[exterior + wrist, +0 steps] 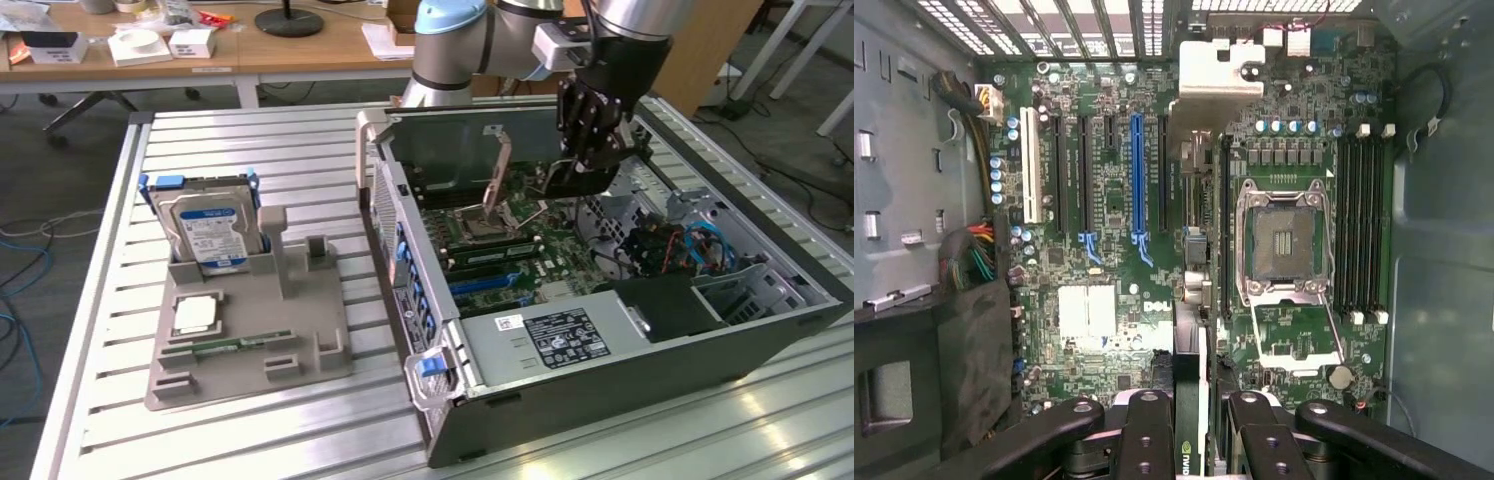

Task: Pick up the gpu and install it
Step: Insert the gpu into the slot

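Observation:
The gpu (1188, 420) hangs edge-on between the black fingers (1149, 430) of my gripper (1199, 440), which is shut on it. Its pale metal bracket end (1219, 70) shows at the far end. In the exterior view the gripper (587, 150) holds the dark card (571, 178) inside the open computer case (747, 330), a little above the green motherboard (514, 240). In the wrist view the card lies over the board between the long blue slot (1136, 170) and the open processor socket (1286, 240), running parallel to the slots.
Memory slots (1359, 220) lie beyond the socket, and a cable bundle (979, 255) sits by the case wall. On the slatted table, a grey holder (254, 330) carries a blue-labelled hard drive (214, 225), a processor (196, 315) and a small memory stick (247, 343).

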You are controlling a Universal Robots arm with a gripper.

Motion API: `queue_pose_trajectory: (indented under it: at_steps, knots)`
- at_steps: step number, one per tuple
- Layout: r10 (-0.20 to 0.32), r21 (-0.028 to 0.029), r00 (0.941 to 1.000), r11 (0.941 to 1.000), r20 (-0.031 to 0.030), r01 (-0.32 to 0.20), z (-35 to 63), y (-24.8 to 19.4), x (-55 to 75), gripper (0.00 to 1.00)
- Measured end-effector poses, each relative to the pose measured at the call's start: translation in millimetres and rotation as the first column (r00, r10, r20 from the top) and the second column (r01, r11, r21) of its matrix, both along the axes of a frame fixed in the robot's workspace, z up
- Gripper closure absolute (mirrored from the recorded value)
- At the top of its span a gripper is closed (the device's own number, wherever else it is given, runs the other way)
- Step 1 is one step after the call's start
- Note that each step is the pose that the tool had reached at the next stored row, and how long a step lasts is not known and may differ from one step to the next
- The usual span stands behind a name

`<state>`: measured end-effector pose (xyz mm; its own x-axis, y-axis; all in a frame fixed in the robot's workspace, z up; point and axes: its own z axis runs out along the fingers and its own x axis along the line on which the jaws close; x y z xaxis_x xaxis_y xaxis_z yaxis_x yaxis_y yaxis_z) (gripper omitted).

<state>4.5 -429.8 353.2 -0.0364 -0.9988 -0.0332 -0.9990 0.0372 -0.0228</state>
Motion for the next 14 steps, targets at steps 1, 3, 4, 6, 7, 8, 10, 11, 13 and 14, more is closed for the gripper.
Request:
queue_pose_trajectory:
  at_steps: [1, 3, 4, 6, 7, 8, 10, 11, 13, 14]
  knots:
    - [0.000, 0.0000, 1.0000, 1.0000, 0.0001, 0.000, 0.0, 0.0, -0.9, 0.74]
    - [0.000, 0.0000, 1.0000, 1.0000, 0.0001, 0.000, 0.0, 0.0, -2.2, 0.74]
    - [0.000, 0.0000, 1.0000, 1.0000, 0.0001, 0.000, 0.0, 0.0, -2.6, 0.74]
    - [0.000, 0.0000, 1.0000, 1.0000, 0.0001, 0.000, 0.0, 0.0, -3.6, 0.74]
    - [0.000, 0.0000, 1.0000, 1.0000, 0.0001, 0.000, 0.0, 0.0, -3.6, 0.74]
    - [0.000, 0.0001, 1.0000, 1.0000, 0.0001, 0.000, 0.0, 0.0, -4.0, 0.74]
    - [0.000, 0.0000, 1.0000, 1.0000, 0.0001, 0.000, -0.1, 0.0, -4.3, 0.74]
    - [0.000, 0.0000, 1.0000, 1.0000, 0.0000, 0.000, -0.1, 0.0, -4.3, 0.74]
    - [0.000, 0.0000, 1.0000, 1.0000, 0.0001, 0.000, -0.1, 0.0, -4.7, 0.74]
    - [0.000, 0.0000, 1.0000, 1.0000, 0.0001, 0.000, -0.2, 0.0, -4.7, 0.74]
